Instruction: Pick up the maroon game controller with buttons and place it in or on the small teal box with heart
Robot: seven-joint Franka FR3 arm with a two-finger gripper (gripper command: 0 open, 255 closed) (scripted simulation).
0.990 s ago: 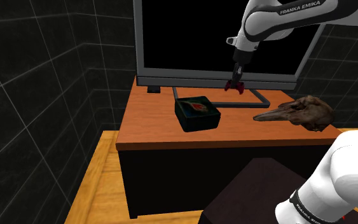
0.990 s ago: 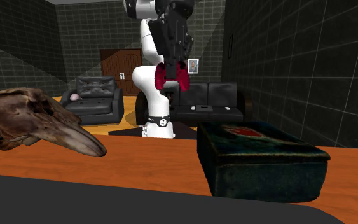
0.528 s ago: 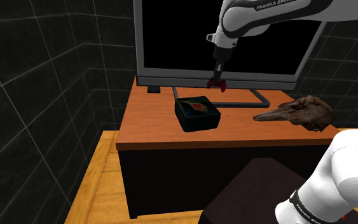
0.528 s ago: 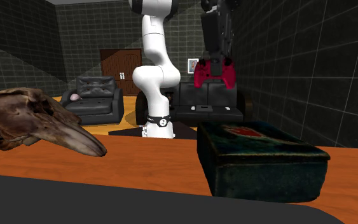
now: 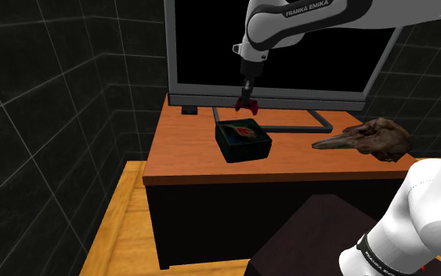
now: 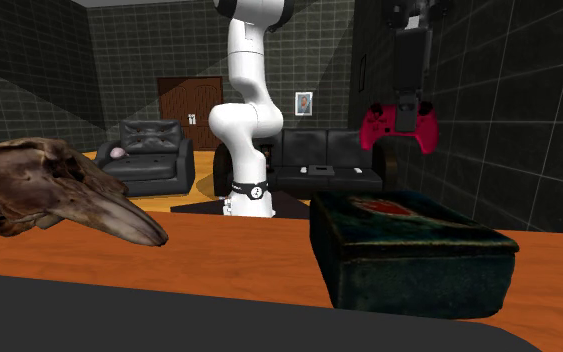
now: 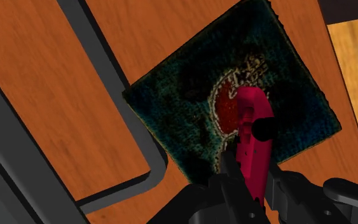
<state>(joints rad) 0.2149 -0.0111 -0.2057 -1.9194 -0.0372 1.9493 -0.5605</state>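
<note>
My black gripper [image 5: 247, 92] is shut on the maroon game controller [image 6: 399, 124], which hangs in the air below it. In the wrist view the controller [image 7: 254, 137] sits clasped between the fingers [image 7: 225, 184], directly above the red heart on the lid of the dark teal box [image 7: 171, 121]. The box [image 5: 242, 139] rests on the orange desk [image 5: 195, 157], and the gripper hovers just over its far edge in the shoulder view. From the second exterior view the controller floats well above the box [image 6: 409, 250].
A brown animal skull [image 5: 367, 138] lies on the desk at the shoulder view's right. A large monitor [image 5: 211, 47] with a grey stand bar [image 5: 320, 121] rises behind the box. Dark tiled walls enclose the desk; a sofa [image 6: 319, 160] stands far off.
The arm has carried the controller toward the shoulder view's left, from over the monitor stand to above the teal box. The grip has stayed shut.
</note>
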